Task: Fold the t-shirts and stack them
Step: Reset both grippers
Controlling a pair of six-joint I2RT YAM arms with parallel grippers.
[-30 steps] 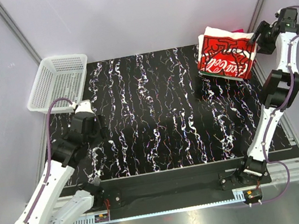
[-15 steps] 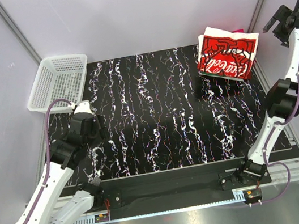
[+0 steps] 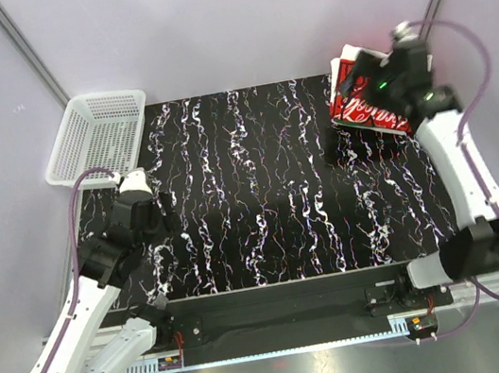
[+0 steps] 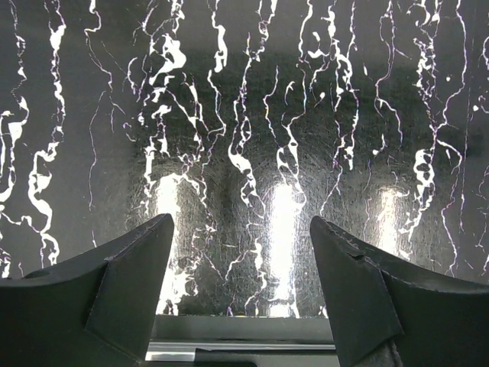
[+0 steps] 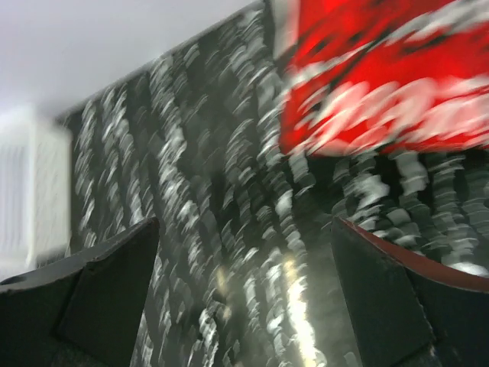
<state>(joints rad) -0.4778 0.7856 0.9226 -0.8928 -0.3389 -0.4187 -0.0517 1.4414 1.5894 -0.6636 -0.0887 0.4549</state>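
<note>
A stack of folded t-shirts, the top one with a large red print, lies at the table's far right corner; edges of the others show under it. My right gripper (image 3: 365, 73) hovers over its top, partly hiding it. In the blurred right wrist view the stack fills the upper right, beyond the open right gripper (image 5: 244, 256), which holds nothing. My left gripper (image 3: 164, 212) hangs well above the left side of the black marbled table (image 3: 271, 202), far from the stack. The left gripper (image 4: 241, 229) is open, with only the table surface between its fingers.
A white plastic mesh basket (image 3: 95, 136) stands at the table's far left corner, and it shows as a blurred white shape (image 5: 30, 191) in the right wrist view. Grey walls close in the table on three sides.
The right arm swung out past the table's right edge, then back in over the folded t-shirts, and its jaws opened wider. The left arm barely moved.
</note>
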